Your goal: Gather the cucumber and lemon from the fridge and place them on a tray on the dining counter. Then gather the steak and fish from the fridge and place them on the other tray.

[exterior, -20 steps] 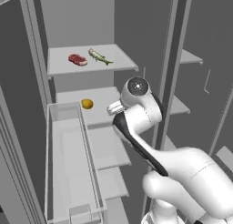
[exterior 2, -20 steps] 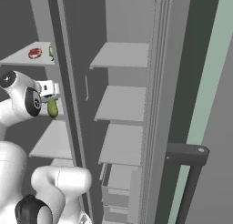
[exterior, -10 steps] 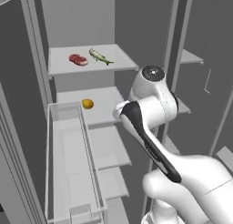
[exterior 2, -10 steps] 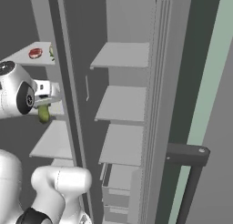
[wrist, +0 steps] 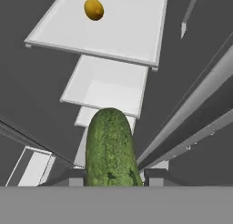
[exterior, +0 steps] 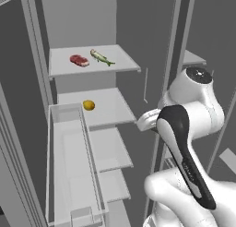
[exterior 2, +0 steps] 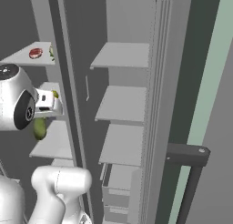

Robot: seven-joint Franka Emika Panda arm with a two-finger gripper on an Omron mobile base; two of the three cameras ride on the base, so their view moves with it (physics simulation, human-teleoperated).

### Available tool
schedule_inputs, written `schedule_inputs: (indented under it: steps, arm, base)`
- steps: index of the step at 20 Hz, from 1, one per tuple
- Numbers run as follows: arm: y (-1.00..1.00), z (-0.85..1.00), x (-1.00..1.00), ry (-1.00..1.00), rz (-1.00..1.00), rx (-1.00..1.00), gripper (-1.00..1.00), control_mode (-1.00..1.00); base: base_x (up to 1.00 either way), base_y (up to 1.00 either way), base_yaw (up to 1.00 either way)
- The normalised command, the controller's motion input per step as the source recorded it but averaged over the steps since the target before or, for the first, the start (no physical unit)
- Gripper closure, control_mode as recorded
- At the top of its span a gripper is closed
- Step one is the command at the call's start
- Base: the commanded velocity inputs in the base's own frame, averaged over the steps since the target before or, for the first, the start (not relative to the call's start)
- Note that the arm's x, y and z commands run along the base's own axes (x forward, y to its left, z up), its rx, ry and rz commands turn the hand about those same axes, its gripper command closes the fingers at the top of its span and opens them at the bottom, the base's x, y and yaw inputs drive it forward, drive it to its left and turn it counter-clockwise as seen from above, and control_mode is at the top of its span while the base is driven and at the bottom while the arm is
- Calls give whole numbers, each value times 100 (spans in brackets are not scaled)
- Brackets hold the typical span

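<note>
Over the last second the arm has swung back and to its right, away from the open fridge, carrying the cucumber (wrist: 111,148) out past the shelf edges. That points to the first pick being done, with the carry toward the dining surface the likely step in hand; no tray is in sight here.

The tool (wrist: 113,176) is closed most of the way on the cucumber, one dark fingertip at each side of its near end, and the fruit juts forward from the jaws along the tool's line of sight. In the right base view it hangs just below the wrist, though the jaws are hidden there behind the white body, so the grip is best judged from the hand view.

The lemon (wrist: 93,9) lies well ahead of the tool, far beyond the cucumber's tip, alone on a middle fridge shelf (exterior: 110,111). One shelf higher, farther from the tool, the steak (exterior: 79,60) and fish (exterior: 102,57) lie side by side, near each other.
</note>
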Motion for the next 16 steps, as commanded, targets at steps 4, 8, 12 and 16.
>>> schedule_inputs:
  steps: [4, 8, 12, 16]
  arm:
    - [-47, 3, -76, 0, 0, 8, 100, -100]
    - [-12, 0, -18, 0, 0, 3, 100, -100]
    - [0, 0, 0, 0, 0, 0, 100, -100]
    - [0, -3, 0, 0, 0, 0, 100, -100]
  base:
    - [0, 0, 0]
    - [0, 0, 0]
    - [0, 0, 0]
    - [0, 0, 0]
